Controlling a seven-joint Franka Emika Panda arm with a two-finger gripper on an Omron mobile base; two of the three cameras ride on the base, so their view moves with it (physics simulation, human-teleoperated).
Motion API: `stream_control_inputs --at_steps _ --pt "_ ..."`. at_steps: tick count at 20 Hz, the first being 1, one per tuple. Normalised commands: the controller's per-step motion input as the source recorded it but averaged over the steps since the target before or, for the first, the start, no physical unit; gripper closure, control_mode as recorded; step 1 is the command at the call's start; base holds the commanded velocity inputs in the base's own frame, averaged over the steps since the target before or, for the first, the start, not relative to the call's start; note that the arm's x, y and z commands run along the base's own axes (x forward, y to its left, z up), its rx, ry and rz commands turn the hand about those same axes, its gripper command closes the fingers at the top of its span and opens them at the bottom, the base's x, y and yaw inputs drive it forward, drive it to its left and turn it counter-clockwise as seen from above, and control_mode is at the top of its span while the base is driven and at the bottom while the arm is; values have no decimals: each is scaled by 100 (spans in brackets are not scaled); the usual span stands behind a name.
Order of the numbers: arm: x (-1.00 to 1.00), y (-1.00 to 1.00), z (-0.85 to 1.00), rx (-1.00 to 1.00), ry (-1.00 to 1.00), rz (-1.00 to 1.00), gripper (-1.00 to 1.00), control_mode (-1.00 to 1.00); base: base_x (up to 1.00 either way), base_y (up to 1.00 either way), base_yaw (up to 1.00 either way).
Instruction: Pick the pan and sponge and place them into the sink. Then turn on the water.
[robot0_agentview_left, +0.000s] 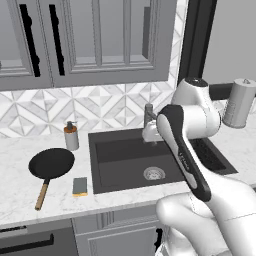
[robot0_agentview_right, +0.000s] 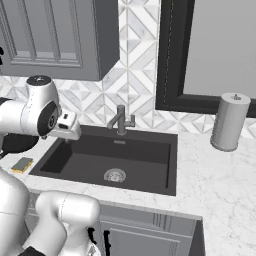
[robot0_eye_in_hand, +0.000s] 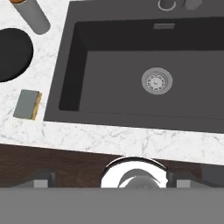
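The dark sink (robot0_eye_in_hand: 131, 78) lies below the camera, its round metal drain (robot0_eye_in_hand: 157, 81) right of centre. On the marble counter (robot0_eye_in_hand: 131, 140) to its left lie the sponge (robot0_eye_in_hand: 27, 104) and, beyond it, the black pan (robot0_eye_in_hand: 13, 54), apart from each other. A grey soap dispenser (robot0_eye_in_hand: 34, 16) stands near the top edge.

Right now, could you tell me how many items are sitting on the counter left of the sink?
3: the pan farthest left, the sponge nearest the front edge, the soap dispenser behind them.

Bright, even rendered light; faint soft shadows; no glare; slightly soft edges.
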Motion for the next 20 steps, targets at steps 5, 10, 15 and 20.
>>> stream_control_inputs --at_steps 5,10,15,20 --pt "-36 73 -17 0 0 0 -100 -100 0 0 0" --pt "-12 98 -13 0 5 0 -100 -100 0 0 0" --pt "-11 82 -8 0 0 0 -100 -100 0 0 0" --pt "-5 74 -6 -1 0 0 -100 -100 0 0 0"
